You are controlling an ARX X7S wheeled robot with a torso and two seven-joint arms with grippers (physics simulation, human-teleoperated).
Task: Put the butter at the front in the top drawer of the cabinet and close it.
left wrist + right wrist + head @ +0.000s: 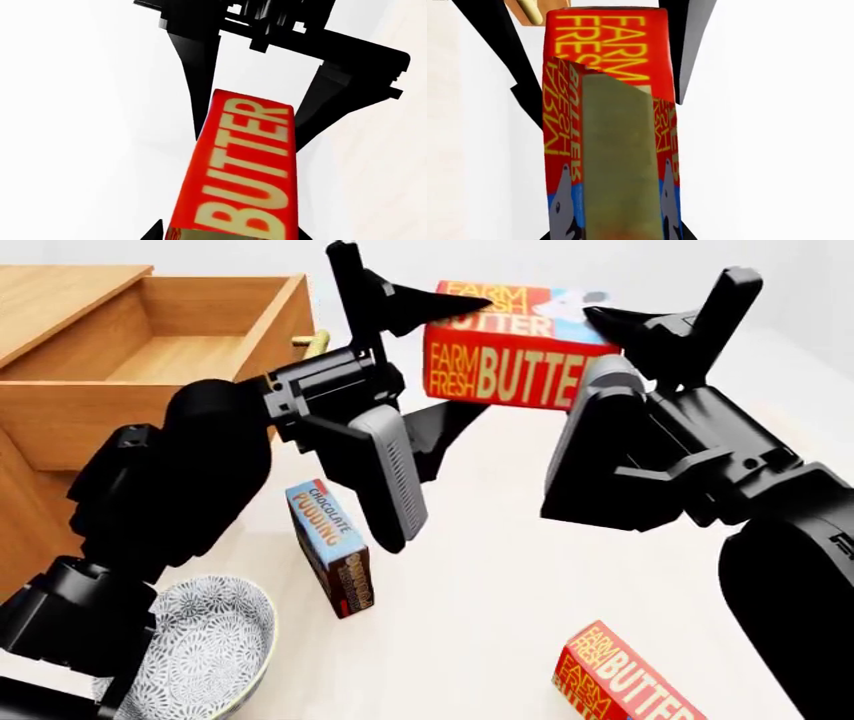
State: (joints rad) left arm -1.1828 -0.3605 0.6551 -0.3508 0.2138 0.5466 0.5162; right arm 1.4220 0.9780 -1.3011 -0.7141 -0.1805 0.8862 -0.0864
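1. Butter (514,365), a small red box with yellow lettering, hangs in the air between our two grippers, above the pale table (534,570) and just right of the cabinet (80,400).
2. Our left gripper (420,335) meets the box at its left end; in the left wrist view the black fingers (200,85) run along both sides of the red face, so we judge it clenched on the box.
3. Our right gripper (641,330) meets the right end. The right wrist view shows fingers (694,45) flanking the box, apparently clamped on it too, though contact is hard to confirm.
4. The top drawer (174,350) stands pulled open, its plain wooden inside bare, its brass handle (314,340) just beside the left gripper.
5. We judge the box light, stiff and smooth-sided: it should keep its shape under a firm pinch across opposite flat faces, but may slip or twist if held only near a corner.
6. Lower down lie a second butter box (621,680), a blue pudding box (334,545) and a patterned bowl (207,650).
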